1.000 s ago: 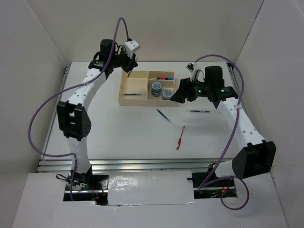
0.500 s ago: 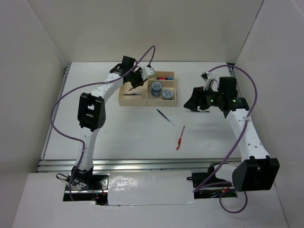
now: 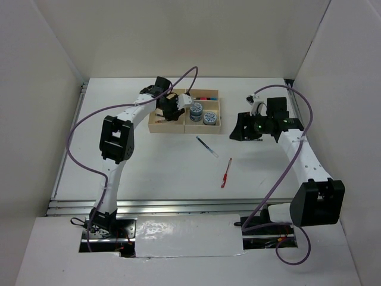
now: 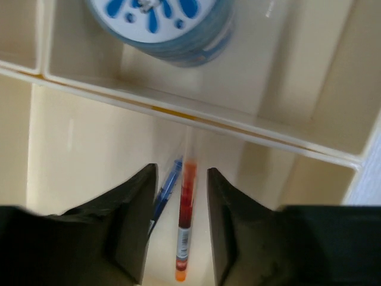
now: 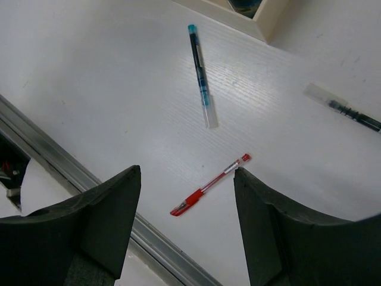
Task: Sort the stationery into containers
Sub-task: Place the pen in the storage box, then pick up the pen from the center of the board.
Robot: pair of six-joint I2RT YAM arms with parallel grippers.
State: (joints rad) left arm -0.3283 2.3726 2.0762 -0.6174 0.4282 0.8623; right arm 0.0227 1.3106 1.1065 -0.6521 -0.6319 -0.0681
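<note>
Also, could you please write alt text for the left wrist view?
The left gripper hangs open over a compartment of the beige wooden tray, with a red pen and a blue pen lying side by side on its floor, seen between the jaws. A blue-and-white tape roll sits in the next compartment.

A pale beige tray point(image 4: 309, 77) is seen, with an orange-brown line along its divider. At 12 o'clock in the left wrist view, a white tape roll point(image 4: 161, 27) patterned with blue drops is shown. At 6 o'clock, a red pen point(image 4: 186, 220) with an orange end and a blue pen point(image 4: 168, 185) are seen.

On the white table point(image 5: 89, 71) in the right wrist view, a teal-and-black pen point(image 5: 200, 71) with a clear cap is seen at 12 o'clock, a second red pen point(image 5: 209, 185) at 6 o'clock, and a black pen point(image 5: 348, 112) at 2 o'clock.

Purple cables point(image 3: 67, 143) are carried on white arms point(image 3: 111, 182).
</note>
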